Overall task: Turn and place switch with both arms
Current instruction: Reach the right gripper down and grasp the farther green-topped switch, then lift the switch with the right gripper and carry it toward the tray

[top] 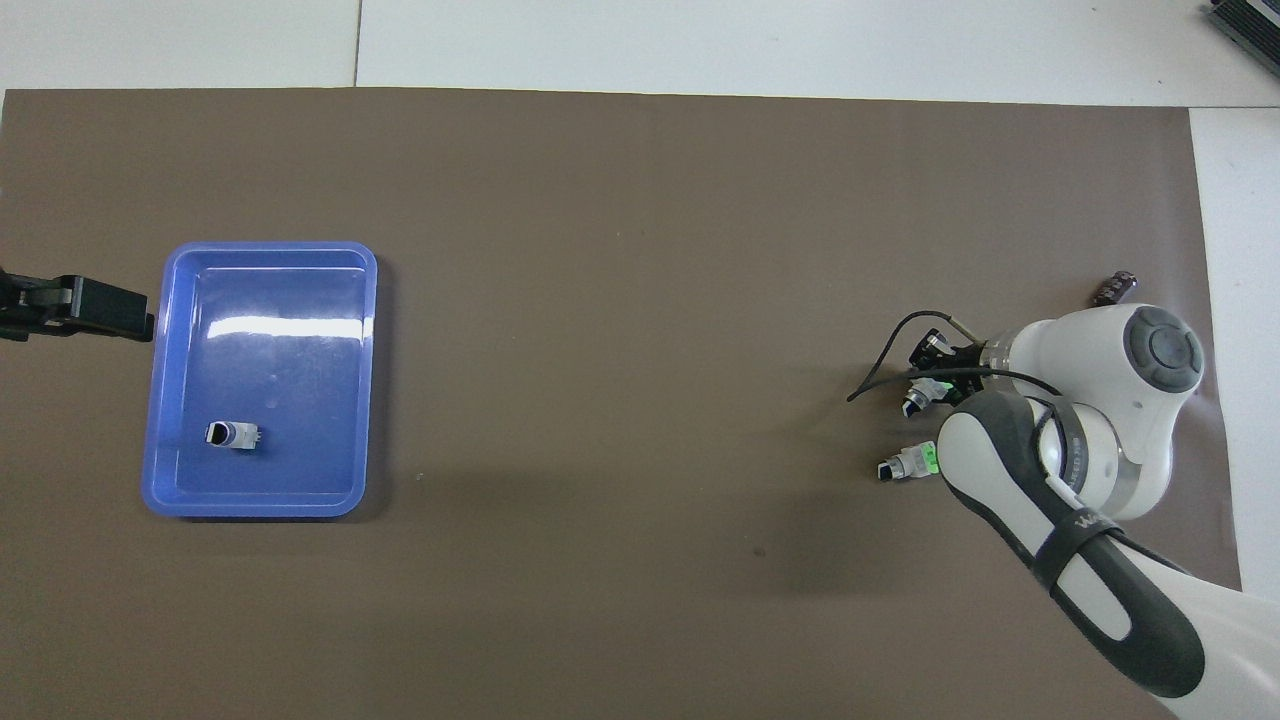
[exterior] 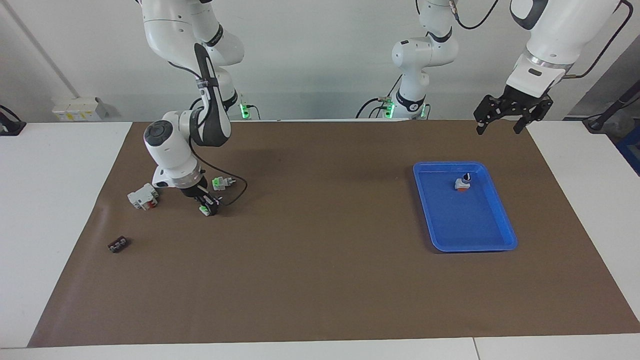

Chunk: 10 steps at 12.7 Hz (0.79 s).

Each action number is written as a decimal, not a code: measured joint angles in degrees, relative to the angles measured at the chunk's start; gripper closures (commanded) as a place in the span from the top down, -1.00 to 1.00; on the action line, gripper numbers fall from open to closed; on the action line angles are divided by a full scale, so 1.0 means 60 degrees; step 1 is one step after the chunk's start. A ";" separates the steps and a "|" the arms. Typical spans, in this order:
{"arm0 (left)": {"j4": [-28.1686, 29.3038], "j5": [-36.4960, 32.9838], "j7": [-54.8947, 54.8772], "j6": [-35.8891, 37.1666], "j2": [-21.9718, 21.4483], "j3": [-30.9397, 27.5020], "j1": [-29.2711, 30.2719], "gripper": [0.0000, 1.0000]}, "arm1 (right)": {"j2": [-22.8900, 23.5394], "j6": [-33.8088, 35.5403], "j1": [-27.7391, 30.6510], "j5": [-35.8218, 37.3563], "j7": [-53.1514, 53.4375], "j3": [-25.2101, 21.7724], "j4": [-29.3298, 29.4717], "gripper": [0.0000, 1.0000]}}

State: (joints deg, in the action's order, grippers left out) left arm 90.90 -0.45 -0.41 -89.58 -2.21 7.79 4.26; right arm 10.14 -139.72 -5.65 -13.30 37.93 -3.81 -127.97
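One claw, the right claw, is closing on the switch at its arm's end of the bench (pickup step, likely); next it needs lifting and turning. The left claw is waiting open beside the blue tray.

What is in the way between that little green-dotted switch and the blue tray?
Nothing visible. The right gripper is closing on the switch, and only bare brown mat lies between it and the blue tray. The left gripper waits, open, above the table's edge near the tray.

No lettering can be read for sure; the print on the right arm stays illegible.
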 measured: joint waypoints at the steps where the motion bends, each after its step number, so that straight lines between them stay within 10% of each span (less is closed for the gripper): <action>1: 0.0000 0.0000 0.0000 0.0000 0.0000 0.0000 0.0000 1.00 | 0.0058 0.0561 -0.0011 -0.0492 0.0014 0.0026 0.0366 -1.00; 10: 0.0001 0.0000 0.0000 0.0000 0.0000 0.0000 0.0000 1.00 | 0.0138 0.3239 -0.1629 -0.5935 0.4933 0.0327 0.4337 -1.00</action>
State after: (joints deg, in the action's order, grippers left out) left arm 90.91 -0.45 -0.41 -89.58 -2.21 7.79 4.26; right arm 10.97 -120.29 -15.43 -48.91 67.54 -1.85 -101.95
